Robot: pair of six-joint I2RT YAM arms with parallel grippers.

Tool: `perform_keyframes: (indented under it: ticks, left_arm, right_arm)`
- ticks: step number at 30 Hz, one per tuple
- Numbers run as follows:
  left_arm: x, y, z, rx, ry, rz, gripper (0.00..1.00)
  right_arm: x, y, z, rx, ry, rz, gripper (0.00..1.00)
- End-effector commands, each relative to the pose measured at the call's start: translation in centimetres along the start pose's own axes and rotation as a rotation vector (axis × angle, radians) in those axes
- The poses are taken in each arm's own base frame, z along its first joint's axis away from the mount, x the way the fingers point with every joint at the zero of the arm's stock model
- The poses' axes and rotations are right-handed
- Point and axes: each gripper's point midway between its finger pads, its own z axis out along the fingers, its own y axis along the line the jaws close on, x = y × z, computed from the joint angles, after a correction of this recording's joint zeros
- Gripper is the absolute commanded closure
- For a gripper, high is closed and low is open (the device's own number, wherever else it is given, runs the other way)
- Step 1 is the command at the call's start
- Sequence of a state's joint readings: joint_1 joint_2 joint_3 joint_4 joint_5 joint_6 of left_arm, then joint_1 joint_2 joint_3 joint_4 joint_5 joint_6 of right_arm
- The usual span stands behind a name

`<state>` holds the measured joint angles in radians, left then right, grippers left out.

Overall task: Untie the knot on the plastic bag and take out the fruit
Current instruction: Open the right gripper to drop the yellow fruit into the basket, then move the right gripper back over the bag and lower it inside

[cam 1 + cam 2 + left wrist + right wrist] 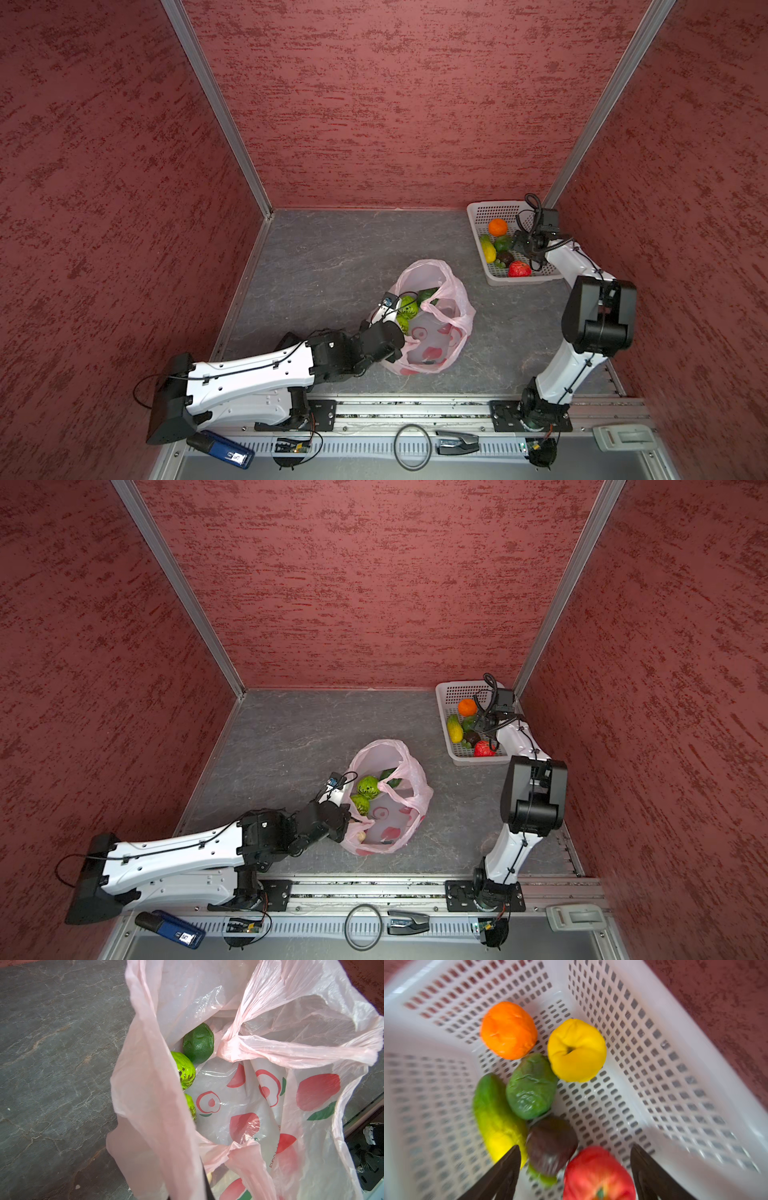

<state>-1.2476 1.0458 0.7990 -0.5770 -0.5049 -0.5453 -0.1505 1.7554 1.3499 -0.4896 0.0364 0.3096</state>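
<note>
The pink plastic bag [436,332] [390,816] lies mid-table with its mouth gaping. My left gripper [400,351] [352,818] [203,1167] is shut on the bag's near-left rim. Film bunches in a twist [226,1043]; I cannot tell whether it is the knot. Bright green fruit [407,309] [186,1073] and a dark green piece [198,1043] sit inside the bag. My right gripper [521,245] [482,723] [575,1151] hangs open and empty in the white basket [482,212] [675,1043], above a red fruit [598,1174] and a dark brown one [550,1142]. A yellow fruit [576,1050] lies beyond.
The basket stands in the back right corner against the red walls. It also holds an orange mandarin [508,1029], a green piece [531,1086] and a long yellow-green one [494,1113]. A blue device [224,451], a cable ring [411,446] and a black tool [455,442] lie on the front ledge.
</note>
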Motion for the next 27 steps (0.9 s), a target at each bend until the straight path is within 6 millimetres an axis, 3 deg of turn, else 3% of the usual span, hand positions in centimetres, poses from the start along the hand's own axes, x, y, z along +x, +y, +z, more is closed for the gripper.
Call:
perform_keyframes:
  ticks: [1,14,20,24,27]
  left_arm:
    - [-0.5,0.5,-0.9,-0.01,-0.018,-0.005,1.0]
    - [-0.1,1.8,-0.9,-0.007,-0.012,0.009,1.0]
    - [-0.3,1.8,-0.9,0.014,-0.013,0.015,1.0]
    - [-0.3,1.7,-0.8,0.018,-0.012,0.021,1.0]
    - [-0.5,1.6,-0.9,0.025,-0.018,0.017,1.0]
  right_arm:
    - [1.0,3.1,-4.7,-0.125,-0.001,-0.037,0.16]
    - [10.2,14.6,-24.0,-0.544,0.068,-0.208,0.13]
    - [15.4,19.1,-29.0,-0.682,0.164,-0.296,0.13]
    - [19.4,21.5,-30.2,-0.719,0.228,-0.355,0.13]
    - [22.5,22.9,-30.0,-0.741,0.275,-0.382,0.13]
